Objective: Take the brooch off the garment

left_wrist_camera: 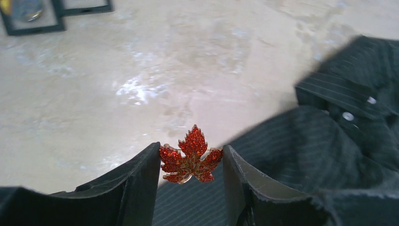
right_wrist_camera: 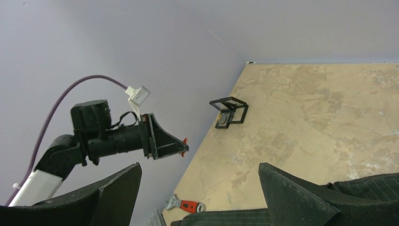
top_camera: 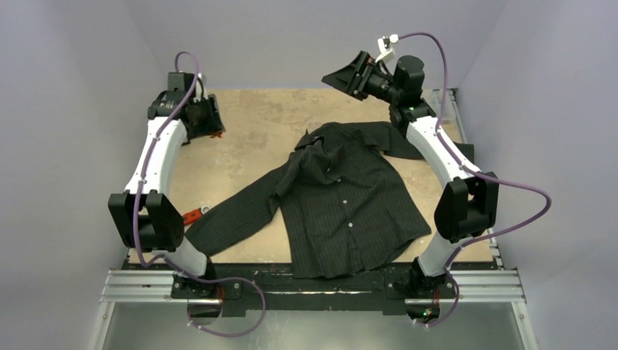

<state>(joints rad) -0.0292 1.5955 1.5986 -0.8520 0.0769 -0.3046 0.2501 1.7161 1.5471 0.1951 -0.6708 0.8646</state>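
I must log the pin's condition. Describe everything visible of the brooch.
The brooch is a red maple leaf, its face set with glittering red stones inside a thin gold-toned rim. It stands upright, facing the left wrist camera, pinched at its side lobes between the two black fingers of the left hand. It hangs in the air, apart from the garment, which lies below and behind it.
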